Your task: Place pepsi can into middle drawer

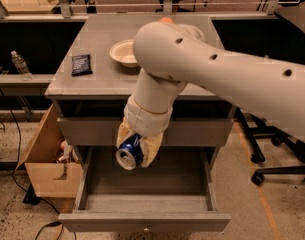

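Over the open middle drawer (144,219), the gripper (136,148) hangs clamped on the pepsi can (128,157), whose silver top faces outward. The can is fetched and brought to the drawer; lowering it below the claw and letting go seem left. The arm slopes down from above the cabinet top (92,84), wrist pointing down and slightly forward.

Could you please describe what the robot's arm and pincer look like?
The arm is a thick, smooth, off-white tube with rounded joints and a few small dark round holes along it. No cables show. Its wrist narrows into a paler cuff. The pincer, over the open drawer and shut on the can, has broad tan fingers.
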Controlling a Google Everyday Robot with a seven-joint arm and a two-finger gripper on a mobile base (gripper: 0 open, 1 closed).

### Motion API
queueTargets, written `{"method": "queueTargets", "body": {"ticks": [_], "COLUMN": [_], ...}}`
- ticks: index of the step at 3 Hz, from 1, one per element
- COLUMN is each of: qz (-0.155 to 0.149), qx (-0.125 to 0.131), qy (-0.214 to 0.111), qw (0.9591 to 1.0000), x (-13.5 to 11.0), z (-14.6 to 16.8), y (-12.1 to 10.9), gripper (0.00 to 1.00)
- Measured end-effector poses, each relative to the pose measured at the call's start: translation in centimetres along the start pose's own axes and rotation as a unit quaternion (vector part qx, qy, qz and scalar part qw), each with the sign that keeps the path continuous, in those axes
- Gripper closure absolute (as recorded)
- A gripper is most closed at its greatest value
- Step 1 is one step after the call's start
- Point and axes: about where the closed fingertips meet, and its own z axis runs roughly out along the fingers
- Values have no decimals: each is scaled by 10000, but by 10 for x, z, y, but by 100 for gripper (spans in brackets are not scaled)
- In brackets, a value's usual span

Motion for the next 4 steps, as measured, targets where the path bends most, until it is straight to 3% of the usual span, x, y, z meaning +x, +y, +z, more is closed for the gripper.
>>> {"method": "queueTargets", "body": {"ticks": [1, 2, 3, 4], "qz": [12, 11, 90, 147], "qx": [92, 92, 112, 19], "qy": [-145, -145, -114, -107], "qw": [9999, 9999, 9998, 9998], "x": [-10, -10, 6, 38], "z": [49, 49, 71, 107], "y": [-11, -11, -8, -1], "gripper": [100, 100, 100, 100]}}
